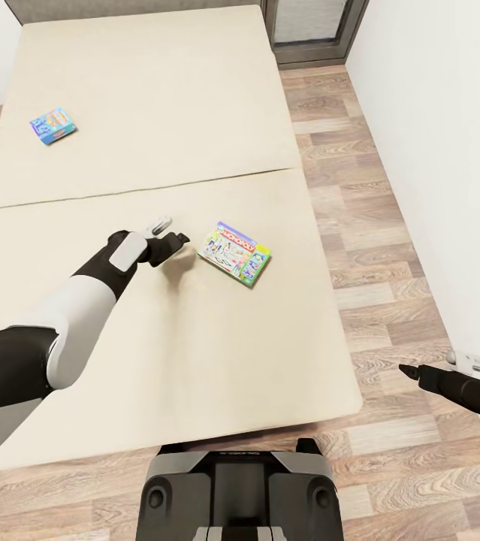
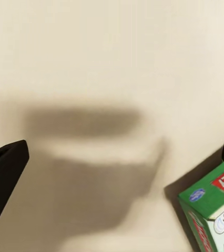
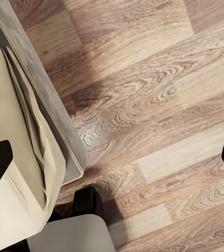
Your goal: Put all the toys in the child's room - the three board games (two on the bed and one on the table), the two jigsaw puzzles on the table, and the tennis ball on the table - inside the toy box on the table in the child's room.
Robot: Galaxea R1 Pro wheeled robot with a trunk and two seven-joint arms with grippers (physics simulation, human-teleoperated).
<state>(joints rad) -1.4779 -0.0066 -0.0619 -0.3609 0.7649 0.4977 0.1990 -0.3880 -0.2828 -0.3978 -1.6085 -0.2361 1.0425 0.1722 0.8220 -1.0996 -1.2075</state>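
Two board games lie on the cream bed (image 1: 157, 113). The green-edged MONOPOLY box (image 1: 234, 253) rests near the bed's right side, and the blue box (image 1: 52, 125) sits far off at the back left. My left gripper (image 1: 173, 234) hovers open just left of the MONOPOLY box, holding nothing. In the left wrist view that box's green corner (image 2: 212, 210) lies beside one finger (image 2: 1, 178), apart from it. My right gripper (image 1: 412, 370) hangs open and empty over the floor to the right of the bed. The table, toy box, jigsaw puzzles and tennis ball are out of view.
Wood plank floor (image 1: 360, 225) runs along the bed's right side up to a white wall (image 1: 450, 150). A dark door frame (image 1: 315, 30) stands at the back. The bed's near right corner (image 3: 17, 105) shows in the right wrist view. My base (image 1: 240, 488) stands at the bed's foot.
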